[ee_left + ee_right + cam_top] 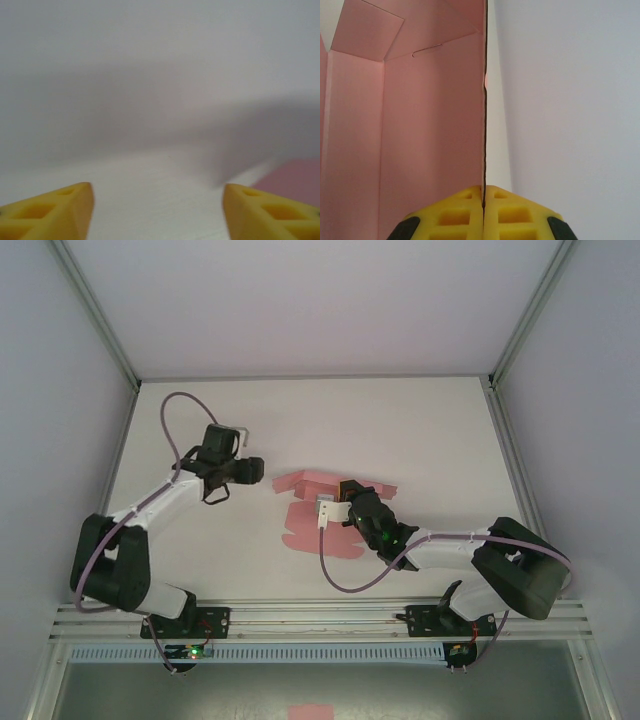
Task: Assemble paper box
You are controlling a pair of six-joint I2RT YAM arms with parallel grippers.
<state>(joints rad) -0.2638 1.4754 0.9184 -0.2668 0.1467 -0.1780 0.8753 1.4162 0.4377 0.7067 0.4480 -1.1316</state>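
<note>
The paper box point(312, 539) is a pink die-cut sheet with flaps, lying partly folded in the middle of the white table. My right gripper point(345, 494) reaches into it from the right. In the right wrist view the right gripper point(484, 193) is shut on an upright panel of the paper box point(430, 130), which shows edge-on between the yellow fingers. My left gripper point(252, 471) hovers just left of the sheet, apart from it. Its yellow fingertips point(82, 205) stand wide apart with bare table between them, and the left gripper point(159, 202) is open. A corner of the paper box point(295, 181) shows at the right.
White walls with aluminium posts point(513, 430) close the table on three sides. A metal rail point(320, 621) carrying both arm bases runs along the near edge. A purple cable point(345, 582) loops beside the right arm. A small pink rectangle point(310, 711) lies below the rail.
</note>
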